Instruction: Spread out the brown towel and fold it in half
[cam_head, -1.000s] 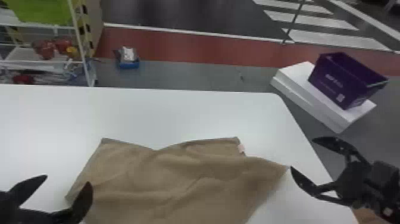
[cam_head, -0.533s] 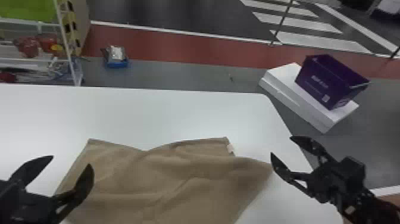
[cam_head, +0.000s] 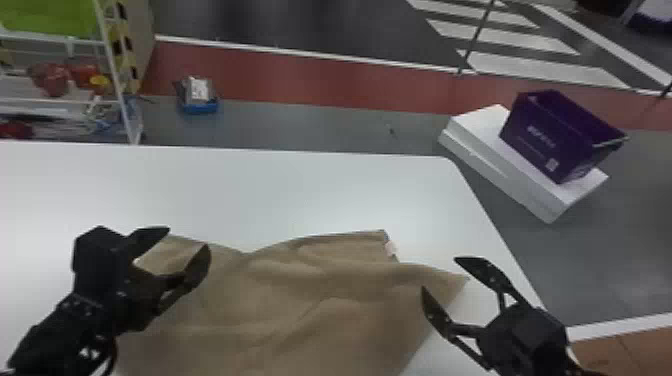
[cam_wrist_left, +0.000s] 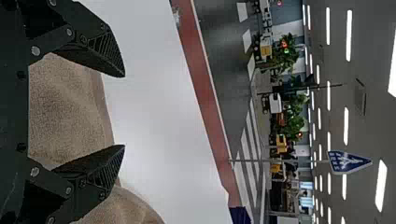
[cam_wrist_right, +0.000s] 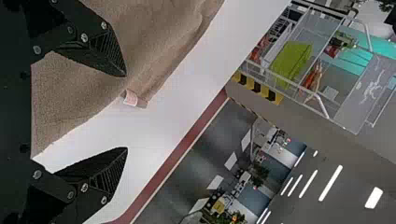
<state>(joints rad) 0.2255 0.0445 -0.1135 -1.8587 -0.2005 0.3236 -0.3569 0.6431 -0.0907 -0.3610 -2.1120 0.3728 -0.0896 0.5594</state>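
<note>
Left gripper (cam_head: 189, 239) has swung farther out and to the right since the earlier frame, so its tips are now over the towel's far left part, and the right gripper (cam_head: 440, 274) has shifted left and a bit nearer. Going left to right: far left there's a white wire rack (cam_head: 116, 75) with a bright green thing (cam_head: 47, 17) on top and red stuff lower down, then a small blue tray (cam_head: 200, 107) on the floor past the table. Left claw is partly open with nothing pinched in it, fingers apart above the cloth. The brown fabric towel (cam_head: 280, 310) sits on the near middle of the white smooth-topped table (cam_head: 300, 190), pretty wrinkled, with a dip in its far edge and a pale little tag (cam_head: 390, 248) by the far right corner. Right claw is open and empty too, its tips near the towel's pointy right corner. Can't really tell if either one touches the cloth. Over on the far right, a dark purple plastic bin (cam_head: 540, 135) rests on stacked white flat boxes (cam_head: 500, 160) on the floor.
</note>
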